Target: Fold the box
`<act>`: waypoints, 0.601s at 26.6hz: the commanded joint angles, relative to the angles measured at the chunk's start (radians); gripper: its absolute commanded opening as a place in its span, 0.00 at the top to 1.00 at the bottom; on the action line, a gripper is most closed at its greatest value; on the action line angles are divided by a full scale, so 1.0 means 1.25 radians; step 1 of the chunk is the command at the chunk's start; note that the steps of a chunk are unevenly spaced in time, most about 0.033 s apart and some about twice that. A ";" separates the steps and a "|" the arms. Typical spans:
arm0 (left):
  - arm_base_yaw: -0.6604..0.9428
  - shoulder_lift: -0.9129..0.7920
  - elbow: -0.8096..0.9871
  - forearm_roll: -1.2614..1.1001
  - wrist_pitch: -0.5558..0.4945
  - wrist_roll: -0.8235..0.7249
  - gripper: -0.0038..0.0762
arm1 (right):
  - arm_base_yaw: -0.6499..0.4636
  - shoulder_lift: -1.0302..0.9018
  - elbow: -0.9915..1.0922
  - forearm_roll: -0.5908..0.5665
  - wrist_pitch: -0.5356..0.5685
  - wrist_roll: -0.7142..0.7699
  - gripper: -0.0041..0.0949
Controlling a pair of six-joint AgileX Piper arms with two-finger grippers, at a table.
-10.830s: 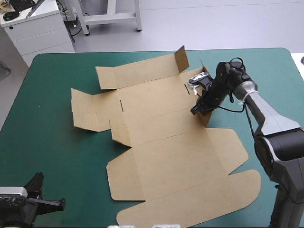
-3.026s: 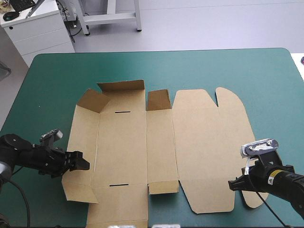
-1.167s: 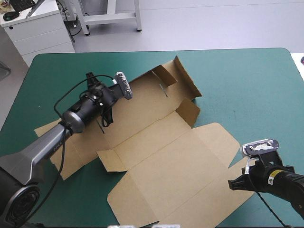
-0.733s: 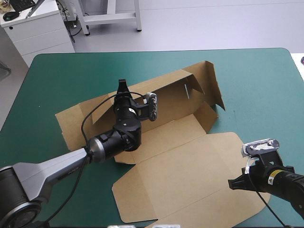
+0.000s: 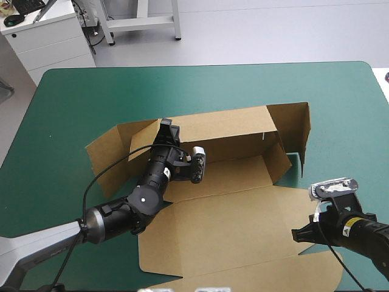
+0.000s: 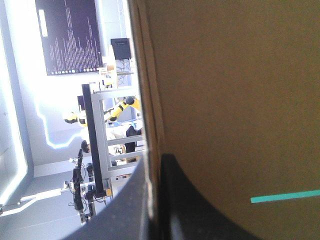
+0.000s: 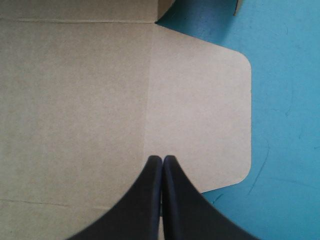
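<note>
surface: table (image 5: pixel 79 97) under a smooth, matt teal-green cover with rounded far corners, bare along the far edge and both sides
box place: box (image 5: pixel 231 176) sits around the middle of the table and reaches to the near edge
box shape: partly raised; long far wall upright, right end wall standing, left end flap leaning outward, lid panel flat on the cover toward the near edge, its side flap round-cornered
material: plain brown board, dull and faintly grained, with sharp creases and a thin slot cut in the far wall
left gripper (image 5: pixel 165 125): black fingers clamped on the top edge of the far wall, the board pinched between them
right gripper (image 5: pixel 296 236): black fingers pressed together in one point, over the lid's right-hand flap beside its crease, toward the table's near right corner
</note>
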 commanded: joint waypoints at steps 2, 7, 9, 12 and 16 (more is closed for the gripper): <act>0.035 -0.053 -0.011 0.077 -0.056 0.058 0.96 | -0.005 -0.003 -0.020 -0.006 -0.036 0.003 0.98; 0.067 -0.055 -0.013 0.077 -0.091 0.079 0.96 | -0.005 -0.003 -0.020 -0.006 -0.035 0.003 0.98; 0.053 -0.056 -0.013 0.077 -0.098 0.058 0.96 | -0.005 -0.003 -0.020 -0.006 -0.036 0.003 0.98; 0.035 -0.056 -0.013 0.077 -0.092 0.045 0.96 | -0.005 -0.003 -0.020 -0.004 -0.036 0.012 0.98; 0.019 -0.056 -0.013 0.077 -0.088 0.045 0.96 | -0.005 -0.003 -0.020 -0.004 -0.036 0.022 0.91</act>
